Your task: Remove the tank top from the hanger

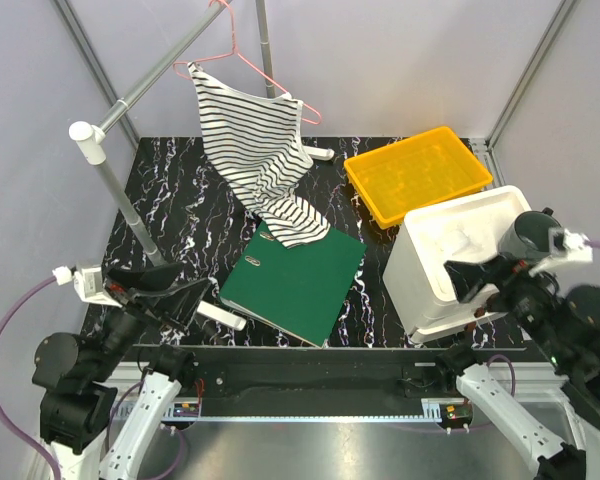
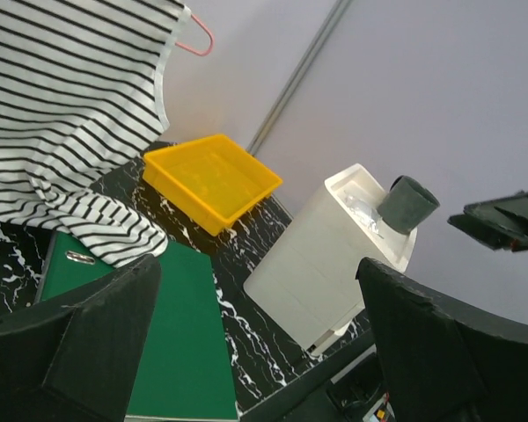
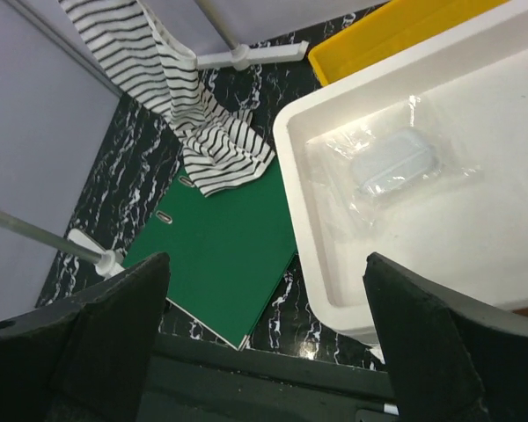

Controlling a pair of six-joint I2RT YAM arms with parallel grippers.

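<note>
The tank top (image 1: 258, 145) has thin black and white stripes that run across it. It hangs on a thin pink wire hanger (image 1: 233, 47) at the back of the black table (image 1: 170, 200) with white marks. The hook of the hanger sits on the grey rail (image 1: 165, 65). One pink end of the hanger pokes out past the shoulder of the top on each side. The top is flat and wide near its shoulders. Lower down the cloth bunches up and twists. Its bottom part flops onto the table and lies on the far corner of the green binder (image 1: 295, 285). Right of the top is a yellow tray (image 1: 418, 172). Nearer than the tray stands a white bin (image 1: 450, 255) with a clear plastic bag (image 3: 396, 163) inside. The left gripper (image 1: 165, 295) is at the near left of the table, well apart from the top. Its jaws stand wide apart and have nothing between them. The right gripper (image 1: 480, 285) is at the near side of the white bin. Its jaws are spread wide too and hold nothing. In the left wrist view the striped cloth fills the top left corner, and one pink hanger tip shows beside it.
</note>
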